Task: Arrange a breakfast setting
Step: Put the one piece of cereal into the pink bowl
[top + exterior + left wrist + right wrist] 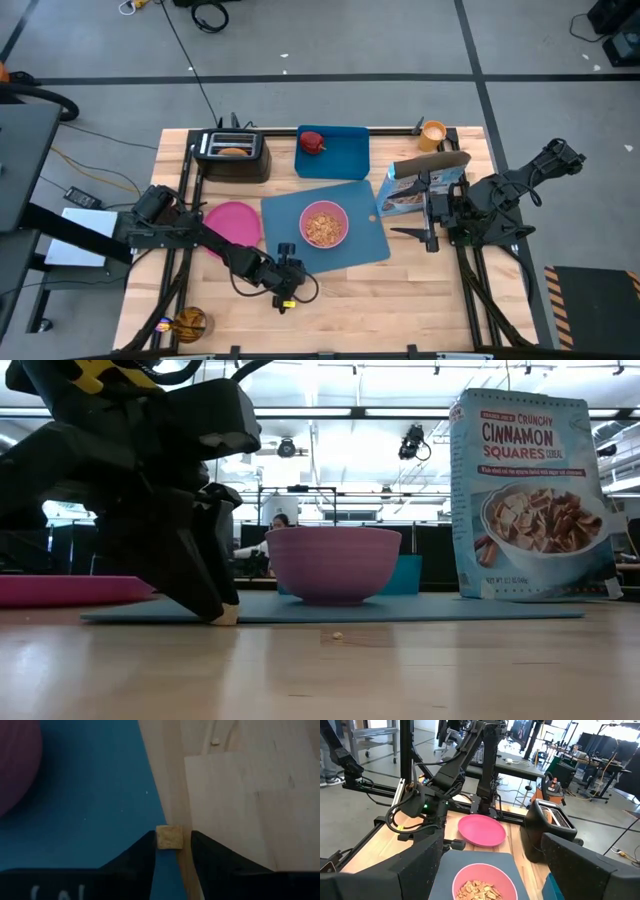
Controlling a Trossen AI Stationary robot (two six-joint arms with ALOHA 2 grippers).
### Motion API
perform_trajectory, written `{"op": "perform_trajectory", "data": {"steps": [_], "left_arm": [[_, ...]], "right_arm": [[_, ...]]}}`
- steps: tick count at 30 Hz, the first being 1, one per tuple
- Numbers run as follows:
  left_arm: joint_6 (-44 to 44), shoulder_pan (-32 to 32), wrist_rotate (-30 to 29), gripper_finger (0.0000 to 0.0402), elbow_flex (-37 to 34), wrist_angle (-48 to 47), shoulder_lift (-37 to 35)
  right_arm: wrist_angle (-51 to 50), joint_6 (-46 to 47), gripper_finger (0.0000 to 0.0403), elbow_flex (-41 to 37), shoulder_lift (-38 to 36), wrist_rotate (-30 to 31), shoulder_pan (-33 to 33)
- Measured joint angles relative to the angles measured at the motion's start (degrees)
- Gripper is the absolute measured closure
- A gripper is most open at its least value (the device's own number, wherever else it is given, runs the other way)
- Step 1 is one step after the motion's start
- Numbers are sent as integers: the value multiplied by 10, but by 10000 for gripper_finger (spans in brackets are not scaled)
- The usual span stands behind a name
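Both arms (190,232) are matte black, chunky jointed segments with black cables looping along them. The left gripper (287,297) has yellow markings near the wrist, and its fingers (137,857) are plain dark wedges.

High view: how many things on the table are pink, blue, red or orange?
Pink: 2, round pink plate, pink bowl of cereal.
Blue: 3, large flat blue mat, smaller blue rimmed tray, blue cereal box.
Red: 1, red apple.
Orange: 1, small orange cup.
Total: 7.
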Motion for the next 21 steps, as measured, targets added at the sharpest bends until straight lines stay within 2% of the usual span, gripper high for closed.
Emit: {"op": "perform_trajectory", "data": {"steps": [10,14,21], "left_arm": [[-23,1,2,256,0,-16,1],[-30,4,20,247,2,-5,9],[-26,3,21,264,2,10,11]], "right_arm": [[0,0,55,0,0,0,0],[0,0,55,0,0,1,0],[0,0,55,0,0,2,0]]}}
